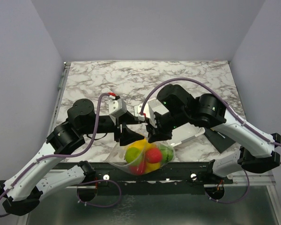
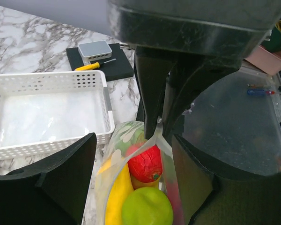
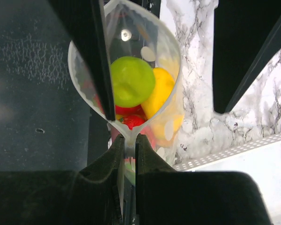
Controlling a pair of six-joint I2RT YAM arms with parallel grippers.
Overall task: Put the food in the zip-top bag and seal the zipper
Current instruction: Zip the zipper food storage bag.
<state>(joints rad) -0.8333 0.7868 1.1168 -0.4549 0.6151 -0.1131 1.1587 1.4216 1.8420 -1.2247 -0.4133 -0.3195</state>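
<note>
The soft, crinkly, see-through plastic zip-top bag (image 1: 165, 161) hangs between the two arms at the near edge of the marbled worktop (image 1: 131, 79). It already holds the small glossy toy fruits (image 2: 146, 211): light green, red and yellow ones show through its wall. The right pincer (image 3: 126, 143) is clamped partway along the bag's top edge, its fingers pressed together with the plastic between them. From that pinch the narrow press-strip zipper (image 3: 178, 61) splays into a teardrop loop, so the mouth looks unsealed along most of its length. Its long axis runs away from the right pincer, straight toward the left arm. The left pincer (image 2: 133, 140) stands with its fingers well apart, gripping nothing. One finger is on each side of the bag, and the strip lies in the gap between them, just beside the right pincer's hold. The left pincer is therefore the nearer free one, and it seems placed to close across the strip and draw along it away from the pinch. The white slotted plastic basket (image 2: 51, 77) sits on the worktop beside the bag, out of that line.
</note>
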